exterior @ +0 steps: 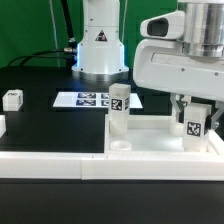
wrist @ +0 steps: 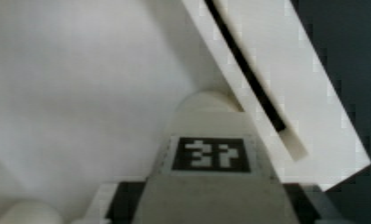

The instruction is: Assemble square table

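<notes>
The black tabletop (exterior: 40,120) runs wide and mostly bare on the exterior view's left. Its near edge is closed off by the long low wall strip (exterior: 45,165). Behind it stand the robot base (exterior: 100,50) and a green backdrop (exterior: 30,25).

The square table (exterior: 150,149) lies tray-side up on the exterior view's right, its front rim against the wall strip. Its floor is open between the three legs that stand over it. A round socket (exterior: 120,144) shows in its near corner on the exterior view's left.

The marker board (exterior: 97,99) lies flat behind the square table, apart from it.

The gripper (exterior: 195,120) hangs over the near right part of the tray and pinches the held leg (exterior: 194,128) upright between its fingers, tag facing out. The wrist view shows that leg (wrist: 212,150) just beside the tray's rim. Whether it touches the floor cannot be told.

The corner leg (exterior: 119,110) stands upright at the tray's far corner on the exterior view's left.

The loose leg (exterior: 12,98) sits alone on the tabletop, well apart, far to the exterior view's left.
</notes>
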Available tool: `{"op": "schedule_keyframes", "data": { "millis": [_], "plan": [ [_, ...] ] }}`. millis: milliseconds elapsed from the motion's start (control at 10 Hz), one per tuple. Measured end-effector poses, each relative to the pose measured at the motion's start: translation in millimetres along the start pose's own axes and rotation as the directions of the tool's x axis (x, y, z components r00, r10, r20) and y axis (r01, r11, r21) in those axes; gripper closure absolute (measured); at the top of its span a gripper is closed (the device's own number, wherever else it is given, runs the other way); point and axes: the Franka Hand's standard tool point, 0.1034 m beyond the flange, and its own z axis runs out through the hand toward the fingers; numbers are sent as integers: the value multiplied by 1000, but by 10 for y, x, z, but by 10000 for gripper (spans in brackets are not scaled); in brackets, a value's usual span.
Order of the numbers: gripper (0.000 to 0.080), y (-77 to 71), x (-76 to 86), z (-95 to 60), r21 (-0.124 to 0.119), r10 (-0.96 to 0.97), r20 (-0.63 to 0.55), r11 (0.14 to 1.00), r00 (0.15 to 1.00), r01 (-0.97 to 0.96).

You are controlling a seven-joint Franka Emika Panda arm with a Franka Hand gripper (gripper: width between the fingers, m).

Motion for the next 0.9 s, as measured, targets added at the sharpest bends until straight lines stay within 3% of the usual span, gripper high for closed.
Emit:
{"op": "schedule_keyframes", "data": {
  "millis": [200,400,900],
  "plan": [
    [509,-11,-3,-2,-13,236,10,972,972,-236],
    [509,-14,3,-2,-52,435,22,900,900,-433],
    [509,-2,13,9,-50,676,11,737,737,-674]
  ]
}}
